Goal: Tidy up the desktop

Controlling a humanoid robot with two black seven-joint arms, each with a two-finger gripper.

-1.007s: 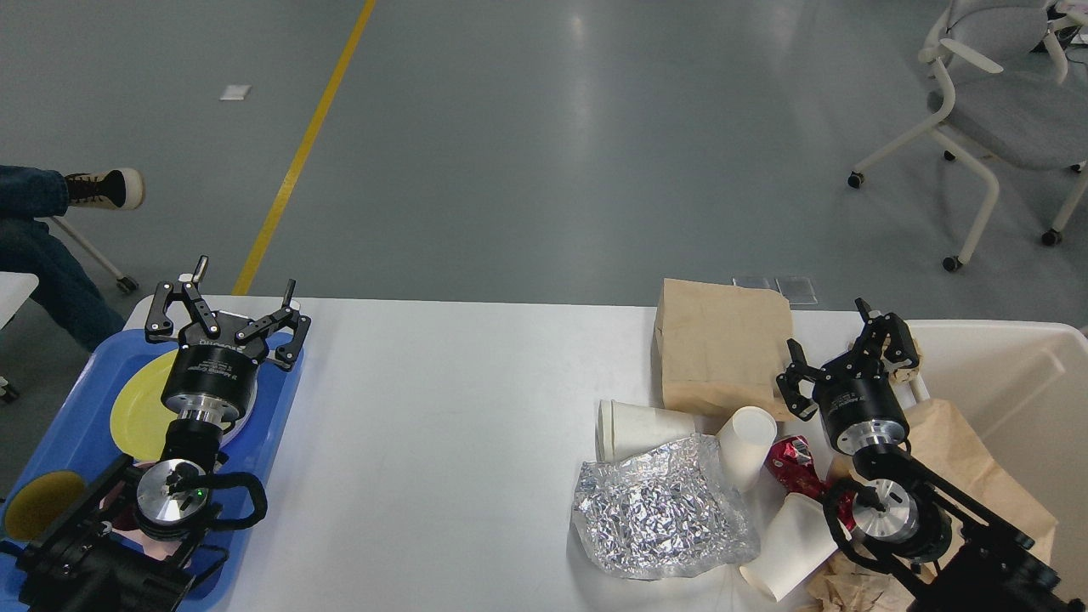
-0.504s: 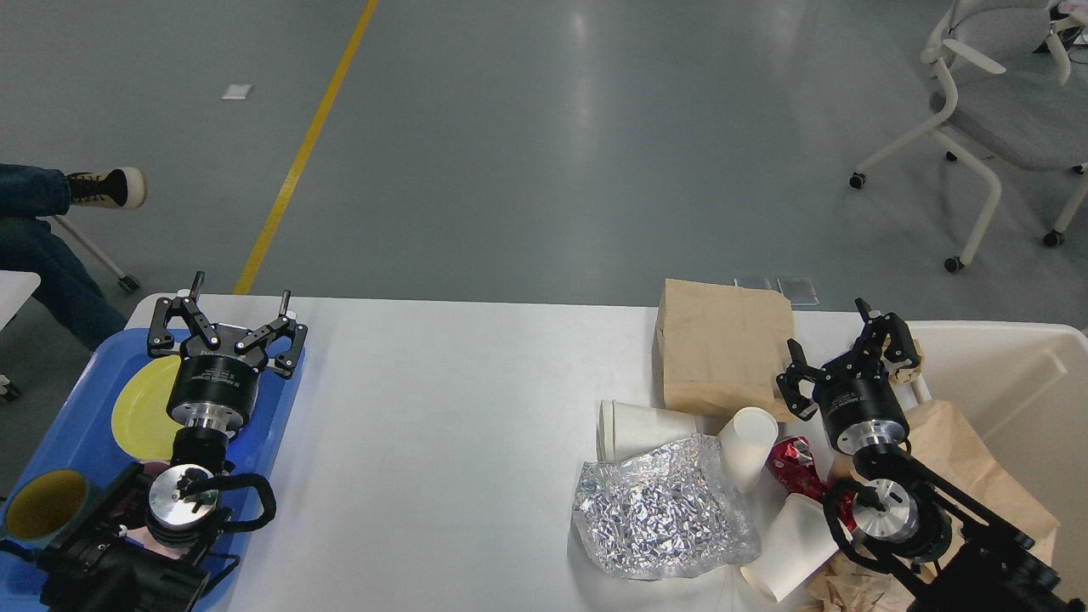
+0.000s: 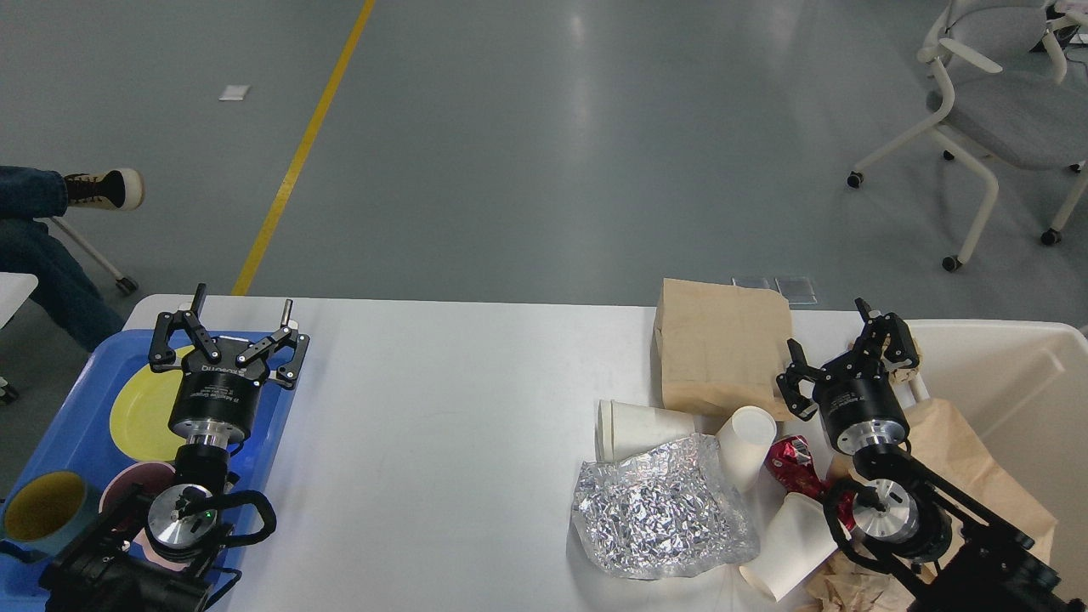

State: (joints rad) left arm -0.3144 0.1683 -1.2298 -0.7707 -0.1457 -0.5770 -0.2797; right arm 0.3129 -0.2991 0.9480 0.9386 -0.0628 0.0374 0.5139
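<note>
The white desktop (image 3: pixel 442 382) spans the view. On its right side lies litter: a brown paper bag (image 3: pixel 722 348), crumpled foil (image 3: pixel 663 510), three white paper cups (image 3: pixel 637 425) (image 3: pixel 748 442) (image 3: pixel 790 544) and a crushed red can (image 3: pixel 790 463). My left gripper (image 3: pixel 244 299) is open and empty over the far end of a blue tray (image 3: pixel 76 408) at the left edge. My right gripper (image 3: pixel 826 325) is open and empty, between the paper bag and a cream bin (image 3: pixel 1011 374).
The tray holds a yellow plate (image 3: pixel 140 416), a cup with a yellow inside (image 3: pixel 38 510) and a pink bowl (image 3: pixel 127 497). Crumpled brown paper (image 3: pixel 977 459) lies under my right arm. A chair (image 3: pixel 994 119) and a person's leg (image 3: pixel 34 221) are beyond the table.
My left gripper has come down a little over the tray, still open. The right arm and the litter have not moved.
</note>
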